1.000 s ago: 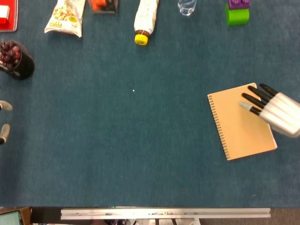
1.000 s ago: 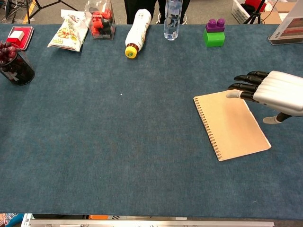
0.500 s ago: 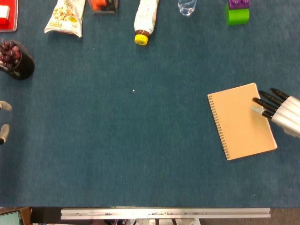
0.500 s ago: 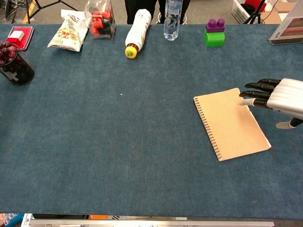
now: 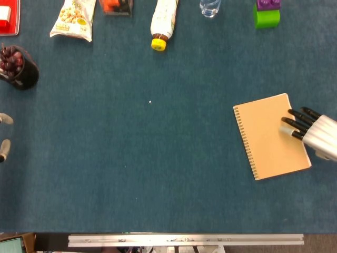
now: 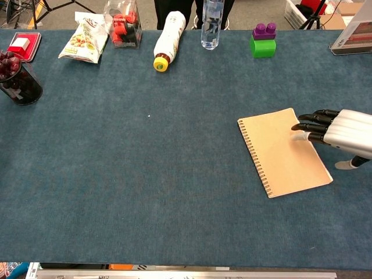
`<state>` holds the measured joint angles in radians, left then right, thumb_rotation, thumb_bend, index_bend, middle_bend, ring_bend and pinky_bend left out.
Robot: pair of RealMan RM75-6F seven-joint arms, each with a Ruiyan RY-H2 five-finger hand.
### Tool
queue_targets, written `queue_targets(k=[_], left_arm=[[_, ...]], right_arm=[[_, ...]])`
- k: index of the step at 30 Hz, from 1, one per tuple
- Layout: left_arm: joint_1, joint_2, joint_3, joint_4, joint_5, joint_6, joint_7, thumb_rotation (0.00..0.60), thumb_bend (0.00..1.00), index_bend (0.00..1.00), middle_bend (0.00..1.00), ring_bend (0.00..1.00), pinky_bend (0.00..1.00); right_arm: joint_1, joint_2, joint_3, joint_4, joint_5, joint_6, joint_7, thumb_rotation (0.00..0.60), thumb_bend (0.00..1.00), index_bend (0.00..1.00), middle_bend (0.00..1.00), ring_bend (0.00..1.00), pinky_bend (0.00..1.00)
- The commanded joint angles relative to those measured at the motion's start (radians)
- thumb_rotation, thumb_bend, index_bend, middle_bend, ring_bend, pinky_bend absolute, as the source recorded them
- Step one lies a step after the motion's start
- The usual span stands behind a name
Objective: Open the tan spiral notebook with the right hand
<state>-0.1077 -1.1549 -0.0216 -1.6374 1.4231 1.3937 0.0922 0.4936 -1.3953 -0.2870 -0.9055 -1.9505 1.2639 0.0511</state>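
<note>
- Tan spiral notebook [image 5: 271,136] closed, flat on bench [image 5: 158,158], right side, spiral edge facing left.
- Right hand [image 5: 310,128] at notebook's right edge, fingers [image 6: 311,124] extended over cover, holding nothing.
- Left hand [image 5: 4,134] barely visible at left frame edge; state unclear.

A blue cloth [image 6: 145,174] is covering the table. Toward twelve o'clock, a bottle with a yellow cap [image 6: 167,40] is lying on its side, cap pointing toward six. Just beside it at one o'clock a clear bottle [image 6: 212,23] is standing upright. Further toward two o'clock a green block with a purple block on top [image 6: 263,40] is sitting. At eleven o'clock a snack bag [image 6: 84,39] is lying beside a red-filled clear box [image 6: 124,26]. At ten o'clock a dark cup of red fruit [image 6: 17,78] is standing, with a red tray [image 6: 22,44] behind it.
</note>
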Motion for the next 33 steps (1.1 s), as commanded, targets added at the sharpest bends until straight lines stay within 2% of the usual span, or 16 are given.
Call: queue_targets(k=[1, 33], left_arm=[[0.0, 0.001, 0.0, -0.001, 0.001, 0.0, -0.001, 0.6, 0.32, 0.37, 0.11, 0.16, 0.26], [0.001, 0.006, 0.0, -0.005, 0.002, 0.002, -0.008, 0.6, 0.32, 0.37, 0.11, 0.16, 0.26]], right_arm=[[-0.003, -0.012, -0.001, 0.012, 0.0, 0.001, 0.007, 0.6, 0.0, 0.17, 0.13, 0.06, 0.16], [-0.023, -0.104, 0.016, 0.09, 0.024, 0.033, 0.049, 0.6, 0.0, 0.17, 0.13, 0.06, 0.16]])
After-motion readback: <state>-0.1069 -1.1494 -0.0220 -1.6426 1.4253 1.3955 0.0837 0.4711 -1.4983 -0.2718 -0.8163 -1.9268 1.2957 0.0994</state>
